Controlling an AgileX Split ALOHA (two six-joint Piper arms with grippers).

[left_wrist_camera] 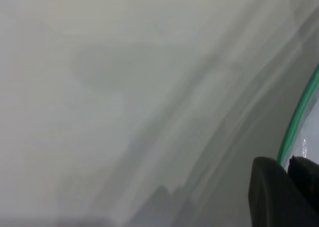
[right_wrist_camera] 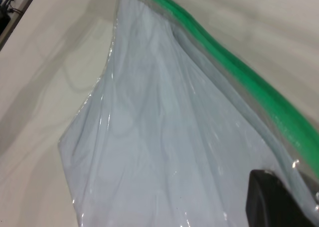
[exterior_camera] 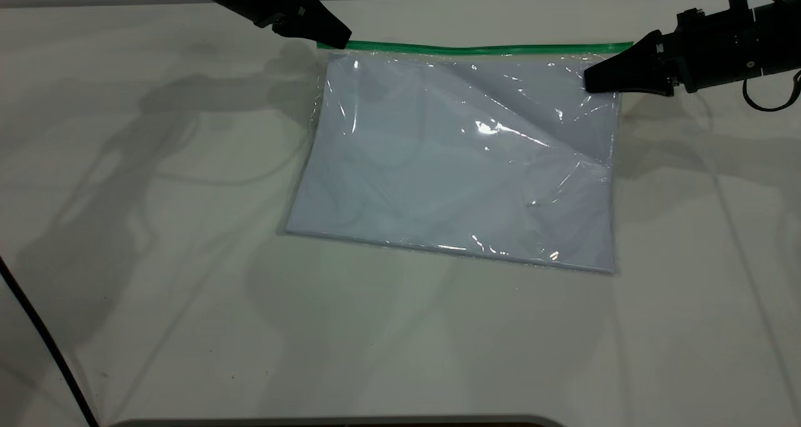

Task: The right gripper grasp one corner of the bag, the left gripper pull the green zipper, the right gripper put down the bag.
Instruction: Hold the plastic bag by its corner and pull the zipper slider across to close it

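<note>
The bag [exterior_camera: 457, 158] is a clear pouch with white paper inside, in the middle of the white table. Its near edge rests on the table. The green zipper [exterior_camera: 482, 49] runs taut along its far edge. My left gripper [exterior_camera: 336, 39] is at the zipper's left end, shut on the green strip, which passes between its fingertips in the left wrist view [left_wrist_camera: 288, 162]. My right gripper [exterior_camera: 591, 82] is shut on the bag's far right corner, just below the zipper. In the right wrist view the bag [right_wrist_camera: 159, 127] and zipper [right_wrist_camera: 234, 67] stretch away from that gripper [right_wrist_camera: 286, 179].
A black cable [exterior_camera: 44, 339] crosses the table's near left corner. The grey rim of a round-cornered object shows at the bottom. Bare white table surface surrounds the bag.
</note>
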